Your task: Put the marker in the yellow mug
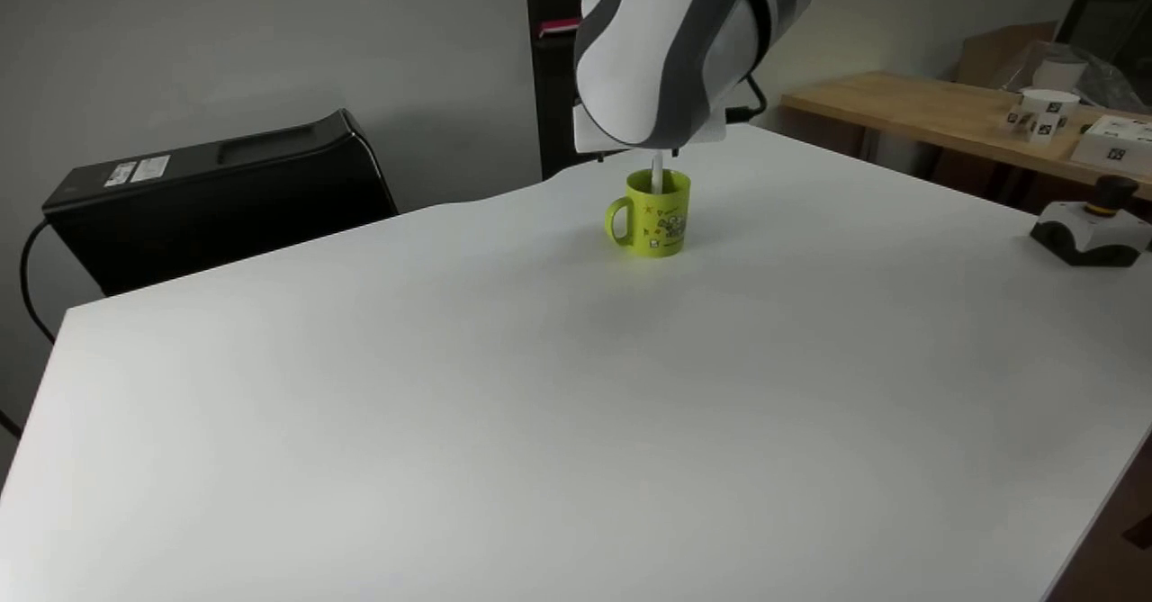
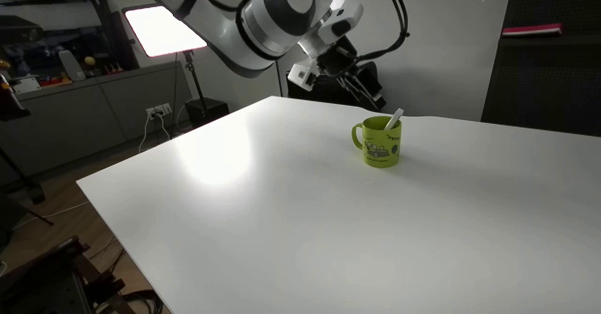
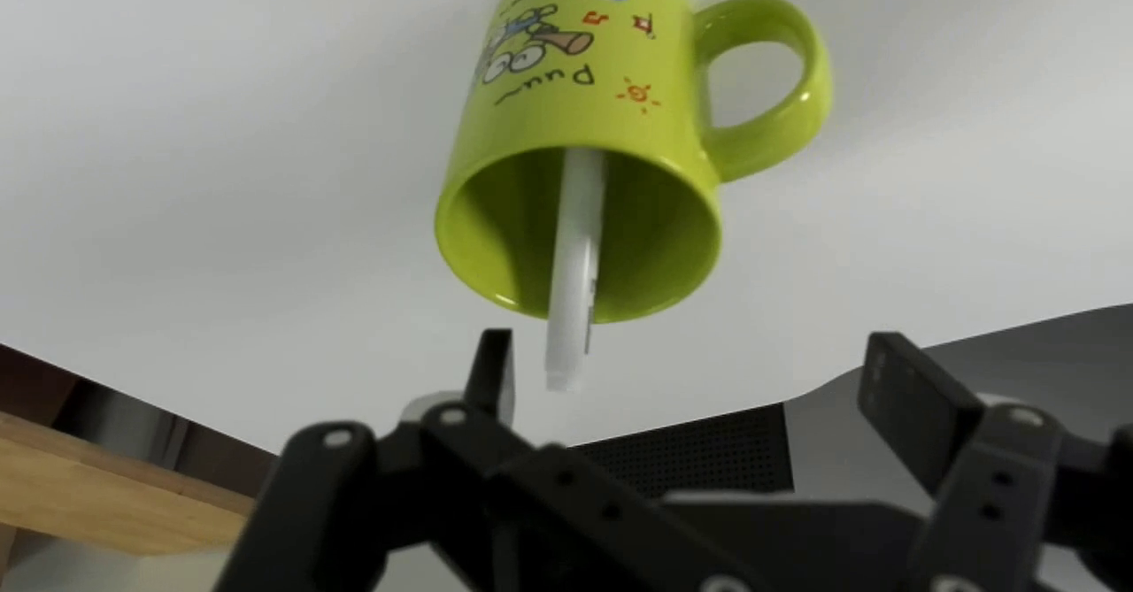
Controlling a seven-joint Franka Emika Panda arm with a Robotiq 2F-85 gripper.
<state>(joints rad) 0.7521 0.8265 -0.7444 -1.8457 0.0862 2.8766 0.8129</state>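
The yellow mug (image 1: 664,224) stands upright on the white table and shows in both exterior views (image 2: 382,147) and in the wrist view (image 3: 611,88). The white marker (image 3: 575,273) stands in the mug, leaning on the rim, with its white end sticking out above it (image 1: 657,173); it leans the same way in an exterior view (image 2: 394,119). Its blue cap is hidden, and its lower part is inside the mug. My gripper (image 3: 690,353) is open and empty. In an exterior view the gripper (image 2: 368,95) is above and behind the mug.
The white table's far edge (image 2: 436,116) lies behind the mug. A black box-shaped device (image 1: 225,188) stands beyond the table. A white and black button box (image 1: 1093,229) sits at the table's side. A wooden table (image 1: 900,103) holds cups and a box.
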